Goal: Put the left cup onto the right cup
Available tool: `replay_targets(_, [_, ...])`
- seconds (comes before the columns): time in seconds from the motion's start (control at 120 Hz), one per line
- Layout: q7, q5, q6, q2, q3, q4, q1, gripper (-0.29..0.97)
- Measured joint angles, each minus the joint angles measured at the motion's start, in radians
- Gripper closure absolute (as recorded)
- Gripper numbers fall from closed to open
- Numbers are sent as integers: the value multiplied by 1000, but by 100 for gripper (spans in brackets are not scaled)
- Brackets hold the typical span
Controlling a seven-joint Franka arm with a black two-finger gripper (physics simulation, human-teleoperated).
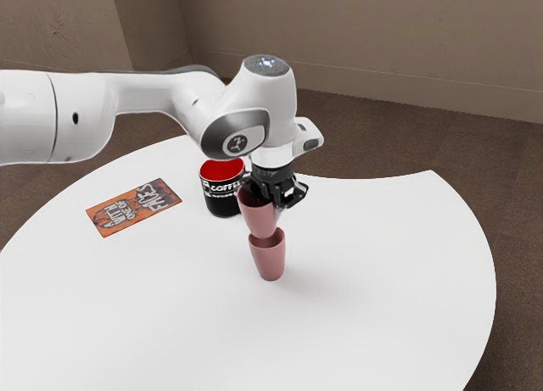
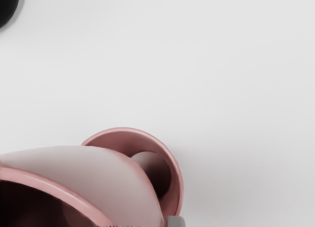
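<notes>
Two dusty-pink cups are stacked near the middle of the white table (image 1: 373, 306). The lower cup (image 1: 268, 258) stands upright on the table. The upper cup (image 1: 256, 213) sits tilted with its base in the lower cup's mouth. My black gripper (image 1: 273, 192) is shut on the upper cup's rim. In the wrist view the held cup (image 2: 74, 180) looms large just under my hand, and the lower cup's rim (image 2: 173, 168) shows beyond it.
A black mug (image 1: 221, 187) with a red inside and white lettering stands right behind the stacked cups, close to my gripper. An orange printed card (image 1: 133, 206) lies flat toward the exterior view's left. The table edge curves round at the right.
</notes>
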Motion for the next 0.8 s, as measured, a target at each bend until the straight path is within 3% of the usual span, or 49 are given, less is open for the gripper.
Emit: replay_targets(0.8, [-30, 14, 36, 38, 3, 0, 0, 78])
